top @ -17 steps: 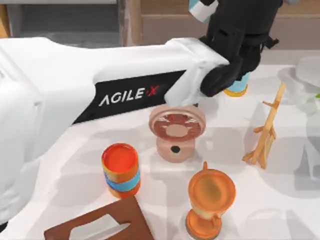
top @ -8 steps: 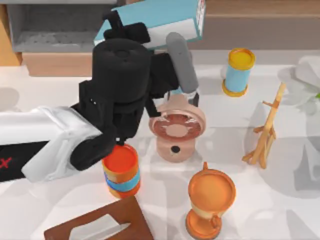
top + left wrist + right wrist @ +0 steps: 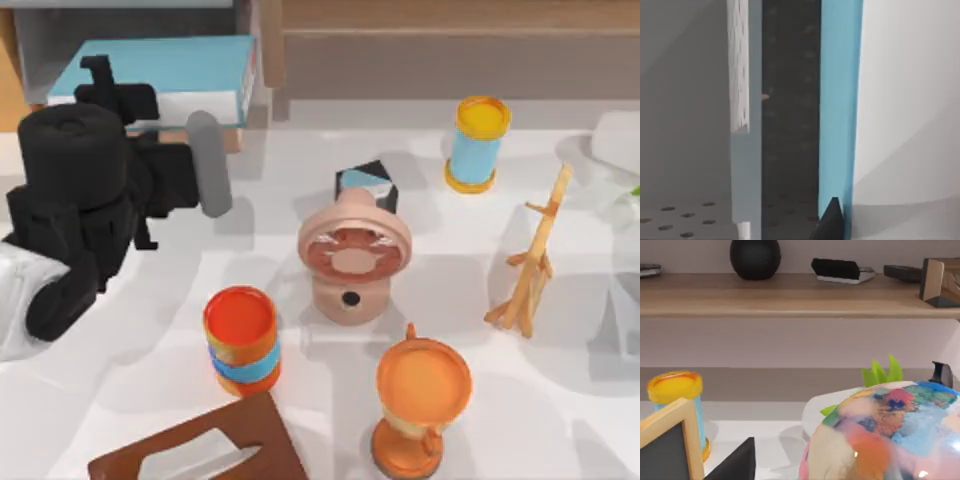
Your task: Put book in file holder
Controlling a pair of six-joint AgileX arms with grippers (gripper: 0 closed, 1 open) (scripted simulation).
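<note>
The light-blue book (image 3: 165,72) with white page edges lies flat in the mouth of the grey file holder (image 3: 140,24) at the table's back left, between its light wood side panels. My left gripper (image 3: 104,88) reaches in from the left and is shut on the book's left end, with one black finger (image 3: 100,72) on top of the cover. In the left wrist view the book's blue cover (image 3: 840,100) stands edge-on against a black fingertip (image 3: 830,220). My right arm is parked; its wrist view faces a wooden shelf.
A pink fan (image 3: 352,255) stands mid-table with a black-and-blue cube (image 3: 365,182) behind it. Around them are an orange cup (image 3: 241,338), an orange goblet (image 3: 422,395), a brown tissue box (image 3: 200,452), a blue cup (image 3: 477,140) and a wooden rack (image 3: 530,260). A colourful ball (image 3: 880,435) sits close to the right wrist.
My left arm swung from the table's back middle to the left, carrying the book. The book went from tilted in the air to lying in the file holder.
</note>
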